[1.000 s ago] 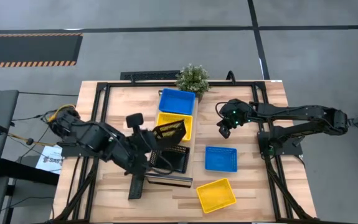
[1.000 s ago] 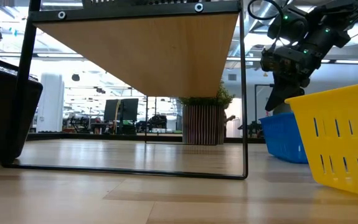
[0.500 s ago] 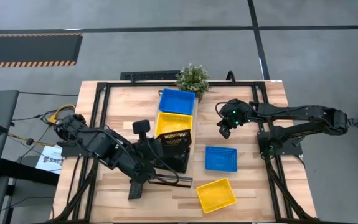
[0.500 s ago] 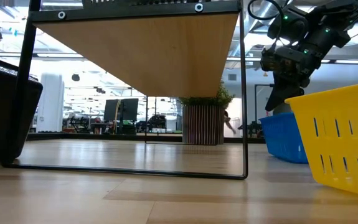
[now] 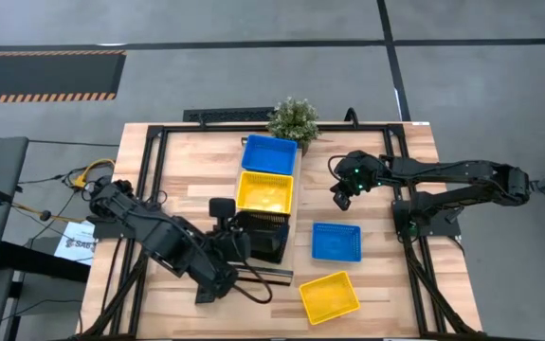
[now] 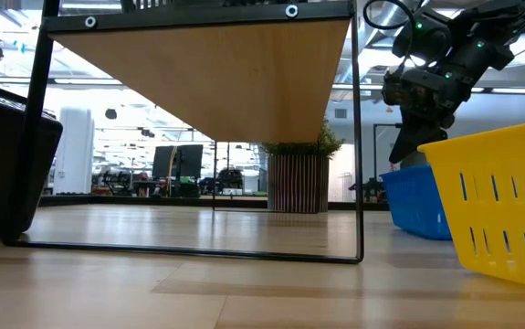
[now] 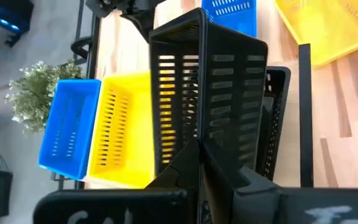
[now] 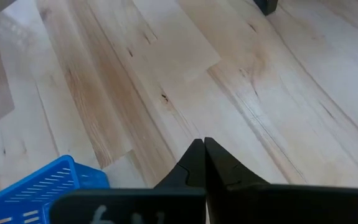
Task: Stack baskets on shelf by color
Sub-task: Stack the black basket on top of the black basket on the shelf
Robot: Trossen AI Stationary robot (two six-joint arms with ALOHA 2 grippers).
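Observation:
The shelf runs from far to near at the table's middle. A blue basket sits at its far end, with a yellow basket next to it. At the near end my left gripper is shut on a black basket, tilted over a second black basket. Whether the two touch I cannot tell. On the table to the right lie another blue basket and another yellow basket. My right gripper hangs shut above bare table, beyond that blue basket. My left gripper pinches the black basket's near end wall at its rim between its two fingers. The fingers come slanting down from the table's near left side. The basket is tilted, its far end higher, over the other black basket.
A potted plant stands at the far edge behind the shelf. A dark frame borders the table. Bare wood lies between the shelf and the right arm.
My left gripper, still shut, has carried the black basket toward the table's near edge and down. The basket has gone from over the yellow basket to over the second black basket, and has turned with the wrist's roll.

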